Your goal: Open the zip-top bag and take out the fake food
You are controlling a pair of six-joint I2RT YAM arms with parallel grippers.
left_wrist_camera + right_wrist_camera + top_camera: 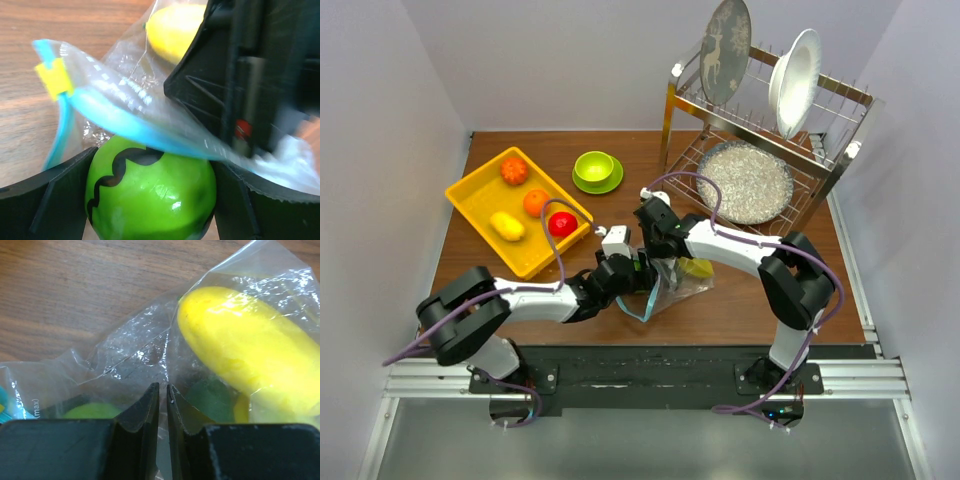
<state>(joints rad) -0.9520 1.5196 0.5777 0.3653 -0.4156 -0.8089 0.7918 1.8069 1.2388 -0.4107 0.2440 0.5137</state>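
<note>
Two weak spots stand out. The green fruit [150, 195] sits between the left fingers [55, 195], which are spread wide and touch it on both sides. It looks like a grip, though I cannot tell how firm. The fruit is round and glossy, so it could squirt free if drawn out fast. The teal zip strip [125, 127] of the zip-top bag [682, 285] lies across the top of that fruit, so a pull might catch the mouth and drag the whole bag along. Holding the bag back falls to the right fingers [142, 410], nearly together and pinching a fold of the clear film; thin plastic may slide out of such a pinch. Both wrists crowd just beside each other over the bag, so a careless withdrawal risks a knock.

The bag lies on the worktop [550, 150] near its front middle. Besides the green fruit at its mouth, it holds a long yellow fruit [240, 345] and a darker green piece [212, 397]. The yellow tray [480, 195], well apart to the left, holds four pieces of the fake food [536, 202] — two orange, one red, one yellow. Nothing shows in the lime-green bowl [594, 165] on its saucer [615, 180]. The dish rack [835, 105] carries two upright plates [728, 50] and a speckled dish [744, 182] below.
</note>
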